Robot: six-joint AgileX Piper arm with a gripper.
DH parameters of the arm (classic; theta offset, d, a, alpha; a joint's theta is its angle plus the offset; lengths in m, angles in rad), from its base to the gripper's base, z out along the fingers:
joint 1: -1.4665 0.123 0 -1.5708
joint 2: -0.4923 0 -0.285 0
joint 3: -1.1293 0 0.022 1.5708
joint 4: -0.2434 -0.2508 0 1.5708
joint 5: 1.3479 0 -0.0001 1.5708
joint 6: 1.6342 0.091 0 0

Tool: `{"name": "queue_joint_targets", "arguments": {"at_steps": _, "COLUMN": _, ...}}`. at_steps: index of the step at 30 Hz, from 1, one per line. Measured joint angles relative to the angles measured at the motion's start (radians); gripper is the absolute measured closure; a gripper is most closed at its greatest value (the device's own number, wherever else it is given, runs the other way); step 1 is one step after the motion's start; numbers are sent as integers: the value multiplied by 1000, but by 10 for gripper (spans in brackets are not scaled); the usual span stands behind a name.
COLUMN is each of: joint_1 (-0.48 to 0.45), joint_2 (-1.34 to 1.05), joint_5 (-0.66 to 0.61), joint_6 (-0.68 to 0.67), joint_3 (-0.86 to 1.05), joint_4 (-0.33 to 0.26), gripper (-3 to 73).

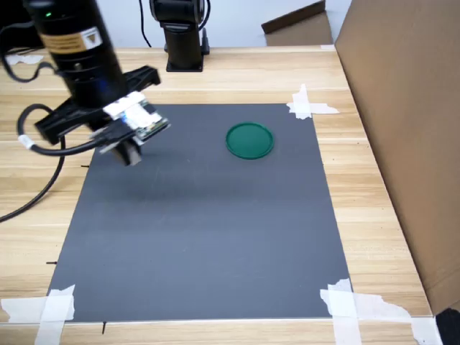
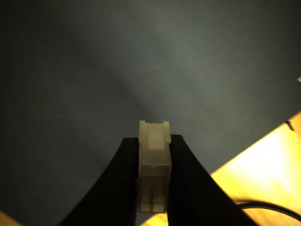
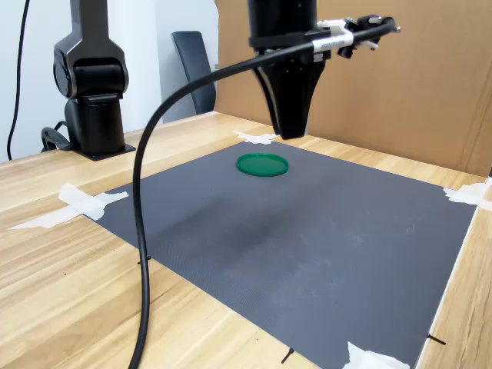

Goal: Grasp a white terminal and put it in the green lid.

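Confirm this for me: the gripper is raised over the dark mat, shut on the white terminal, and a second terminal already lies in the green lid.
One part is wrong: the green lid is empty in both exterior views. The rest holds: the gripper is raised over the dark mat, shut on the white terminal, as the wrist view shows.

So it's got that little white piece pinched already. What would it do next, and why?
Probably carry it sideways toward the green lid. In the wrist view the pincer is shut on the white piece, and in both exterior views it hangs above the dark mat, well off to the first exterior view's left of the lid, which looks empty.
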Motion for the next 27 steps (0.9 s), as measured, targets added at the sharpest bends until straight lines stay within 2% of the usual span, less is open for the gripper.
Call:
{"name": "queue_joint_targets", "arguments": {"at_steps": 6, "joint_1": 114, "joint_2": -71, "joint_5": -70, "joint_6": 116, "joint_3": 0, "joint_4": -21, "gripper": 602}}
{"name": "queue_joint_targets", "arguments": {"at_steps": 7, "joint_1": 159, "joint_2": -99, "joint_5": -83, "joint_6": 155, "joint_3": 0, "joint_4": -21, "gripper": 602}}
{"name": "queue_joint_targets", "arguments": {"at_steps": 11, "joint_1": 243, "joint_2": -128, "joint_5": -89, "joint_6": 208, "joint_3": 1, "joint_4": -21, "gripper": 603}}
{"name": "queue_joint_targets", "arguments": {"at_steps": 12, "joint_1": 299, "joint_2": -144, "joint_5": -88, "joint_6": 238, "joint_3": 21, "joint_4": -22, "gripper": 603}}
{"name": "queue_joint_targets", "arguments": {"at_steps": 17, "joint_1": 342, "joint_2": -170, "joint_5": -77, "joint_6": 254, "joint_3": 110, "joint_4": -27, "gripper": 603}}
{"name": "queue_joint_targets", "arguments": {"at_steps": 20, "joint_1": 371, "joint_2": -215, "joint_5": -2, "joint_6": 245, "joint_3": 208, "joint_4": -28, "gripper": 603}}
{"name": "queue_joint_targets", "arguments": {"at_steps": 22, "joint_1": 378, "joint_2": -261, "joint_5": 88, "joint_6": 190, "joint_3": 325, "joint_4": -40, "gripper": 603}}
{"name": "queue_joint_targets", "arguments": {"at_steps": 27, "joint_1": 379, "joint_2": -265, "joint_5": 90, "joint_6": 175, "joint_3": 360, "joint_4": -43, "gripper": 603}}
